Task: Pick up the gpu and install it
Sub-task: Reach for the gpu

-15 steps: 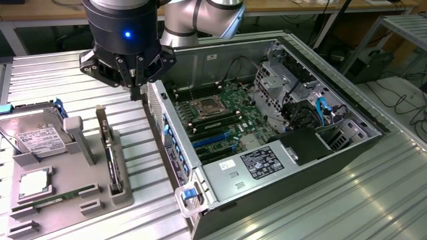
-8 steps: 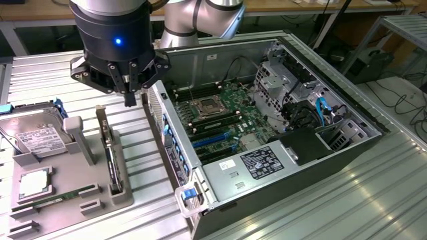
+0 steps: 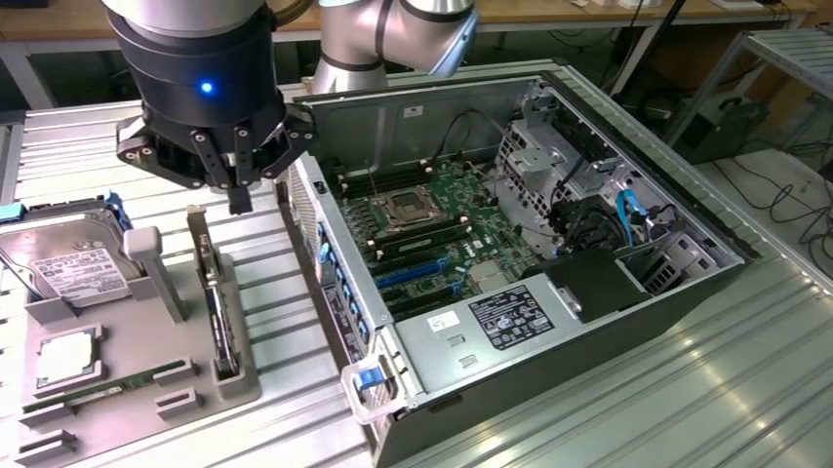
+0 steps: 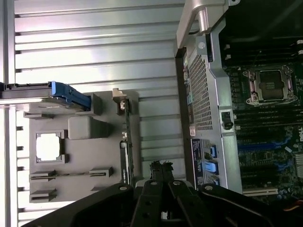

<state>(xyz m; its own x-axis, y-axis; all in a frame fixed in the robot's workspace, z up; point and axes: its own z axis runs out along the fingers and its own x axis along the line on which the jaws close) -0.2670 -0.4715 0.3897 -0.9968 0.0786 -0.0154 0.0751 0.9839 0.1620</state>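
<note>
Pincer: the gripper (image 3: 240, 200) (image 4: 161, 166) is clenched, its fingers pressed together with nothing between them.
Pincer place: it hangs over the table (image 3: 677, 390), above the strip between the holder and the case. It is near the gpu's end farther from the exterior camera and is not touching the card.
Gpu: the gpu (image 3: 214, 288) (image 4: 127, 151) stands upright and edge-on in a slot of the holder, along the holder's side nearest the case. It is not in the case.
Holder: the grey holder (image 3: 146, 278) (image 4: 83, 127) lies flat on the table at the exterior view's left, just beside the case.
Drive: the drive (image 3: 65, 258) (image 4: 33, 90), with a white label and blue side rails, sits tilted at the holder's far end, well apart from the gpu.
Chip: a square silver chip (image 3: 65, 356) (image 4: 49, 145) lies flat in its recess in the holder.
Stick: a long narrow green stick (image 3: 117, 383) (image 4: 71, 173) lies low in the holder, beside the chip.
Case: the case (image 3: 612, 322) (image 4: 208, 94) lies on its side with the panel off and the board (image 3: 443, 239) facing up.
Socket: the socket (image 3: 404, 207) (image 4: 270, 85) sits on the board.
Slots: blue slots (image 3: 416, 273) (image 4: 265, 146) sit on the board next to the socket.
</note>
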